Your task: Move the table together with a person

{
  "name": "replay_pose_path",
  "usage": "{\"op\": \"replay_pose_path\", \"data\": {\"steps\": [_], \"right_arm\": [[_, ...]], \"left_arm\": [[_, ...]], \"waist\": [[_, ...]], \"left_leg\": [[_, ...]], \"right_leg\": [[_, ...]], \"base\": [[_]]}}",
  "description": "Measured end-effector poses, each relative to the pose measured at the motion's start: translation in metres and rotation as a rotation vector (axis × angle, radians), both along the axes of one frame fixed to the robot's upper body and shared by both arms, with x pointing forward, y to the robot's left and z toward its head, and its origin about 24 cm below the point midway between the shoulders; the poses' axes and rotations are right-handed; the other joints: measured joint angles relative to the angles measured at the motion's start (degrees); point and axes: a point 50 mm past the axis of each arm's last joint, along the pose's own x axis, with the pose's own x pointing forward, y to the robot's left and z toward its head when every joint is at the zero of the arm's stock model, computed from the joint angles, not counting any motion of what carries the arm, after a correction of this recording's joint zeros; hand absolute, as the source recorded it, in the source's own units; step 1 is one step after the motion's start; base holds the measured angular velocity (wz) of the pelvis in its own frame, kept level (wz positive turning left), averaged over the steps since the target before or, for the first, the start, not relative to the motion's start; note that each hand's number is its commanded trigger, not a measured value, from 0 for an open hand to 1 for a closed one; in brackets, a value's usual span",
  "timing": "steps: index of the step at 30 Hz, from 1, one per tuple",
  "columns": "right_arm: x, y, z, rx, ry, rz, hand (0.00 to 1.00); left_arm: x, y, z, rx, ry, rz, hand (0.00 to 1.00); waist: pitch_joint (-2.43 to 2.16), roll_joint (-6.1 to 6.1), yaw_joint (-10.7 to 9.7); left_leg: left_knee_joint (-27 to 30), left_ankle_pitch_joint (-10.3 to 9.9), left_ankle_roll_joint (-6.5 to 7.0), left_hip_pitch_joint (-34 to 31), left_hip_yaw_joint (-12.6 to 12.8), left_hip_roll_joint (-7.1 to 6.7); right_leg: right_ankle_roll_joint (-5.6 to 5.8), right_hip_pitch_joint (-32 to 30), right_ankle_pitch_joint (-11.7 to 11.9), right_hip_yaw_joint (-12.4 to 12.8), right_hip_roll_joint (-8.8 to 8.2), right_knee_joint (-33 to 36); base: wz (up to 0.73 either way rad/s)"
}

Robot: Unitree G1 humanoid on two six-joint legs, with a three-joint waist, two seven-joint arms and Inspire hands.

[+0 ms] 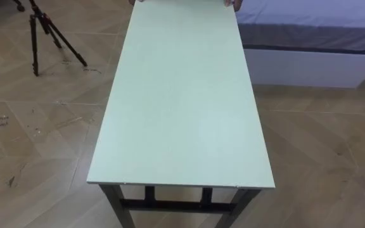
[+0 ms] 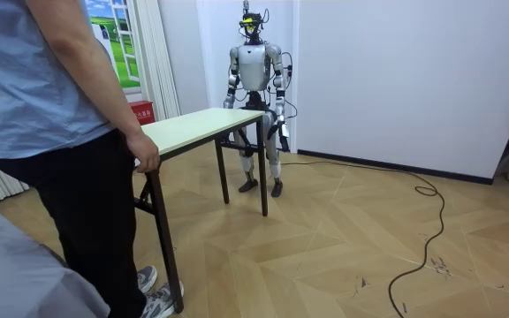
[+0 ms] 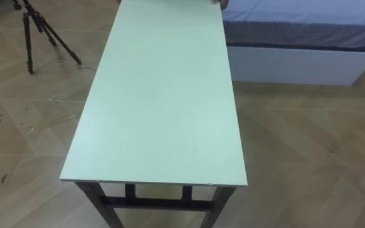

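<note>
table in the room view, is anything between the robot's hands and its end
Nothing visible. The pale green rectangular table with dark legs has its end right before the robot; the left hand and right hand hang beside it.

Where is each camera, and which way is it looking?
Left eye view: on the robot's head, looking down along the table to the person's hand at the far end; tripod on the left, bed on the right.
Right eye view: right beside it, same scene.
Room view: behind the person, facing the whole robot standing at the table's other end.
All share the table and the person's hand.
</note>
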Motion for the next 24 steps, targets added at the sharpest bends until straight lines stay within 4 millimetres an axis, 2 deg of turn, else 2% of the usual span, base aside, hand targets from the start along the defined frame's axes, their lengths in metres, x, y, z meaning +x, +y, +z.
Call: {"op": "replay_pose_path", "data": {"steps": [7,16,21,22,23,24], "right_arm": [[-0.001,0.006,-0.001,0.026,0.001,-0.029,0.0],[-0.004,0.007,-0.002,0.073,-0.002,-0.066,0.0],[0.002,0.007,0.0,0.142,-0.019,-0.093,0.0],[0.003,0.006,0.0,0.151,-0.03,-0.106,0.0],[0.007,0.004,0.002,0.166,-0.055,-0.119,0.0],[0.013,0.003,0.004,0.183,-0.088,-0.127,0.0]], "left_arm": [[-0.001,0.0,0.0,0.0,0.005,0.001,0.0],[-0.001,-0.002,-0.001,-0.04,0.01,0.037,0.0],[-0.003,-0.005,-0.003,-0.172,0.004,0.147,0.0],[-0.003,-0.005,-0.003,-0.196,0.0,0.17,0.0],[-0.003,-0.005,-0.003,-0.236,-0.009,0.207,0.0],[-0.001,-0.005,-0.003,-0.273,-0.026,0.23,0.0]], "waist": [[-0.05,0.05,-1.0],[-0.13,0.29,-1.0],[-0.32,0.46,-0.8],[-0.41,0.5,-0.8],[-0.72,0.42,-0.8],[-0.62,0.58,-0.9]], "left_leg": [[0.0,0.0,0.0,0.0,0.0,0.0],[0.0,0.0,0.0,0.5,0.1,-0.01],[0.0,0.0,0.0,0.4,0.5,-0.01],[0.0,0.0,0.0,0.2,0.5,-0.01],[0.1,0.0,0.0,-0.2,0.5,0.0],[0.1,0.0,0.0,-0.3,0.5,0.0]], "right_leg": [[0.01,0.0,0.0,0.1,0.02,-0.1],[0.0,0.0,0.0,0.8,0.1,0.1],[0.01,-0.3,0.0,1.2,0.07,0.2],[0.01,-0.5,0.0,1.2,0.07,0.2],[0.0,-0.9,0.0,1.2,0.05,0.4],[0.0,-1.0,0.0,1.2,0.03,0.5]], "base": [[0.0],[-0.05],[-0.01],[-0.05],[0.0],[0.0]]}}
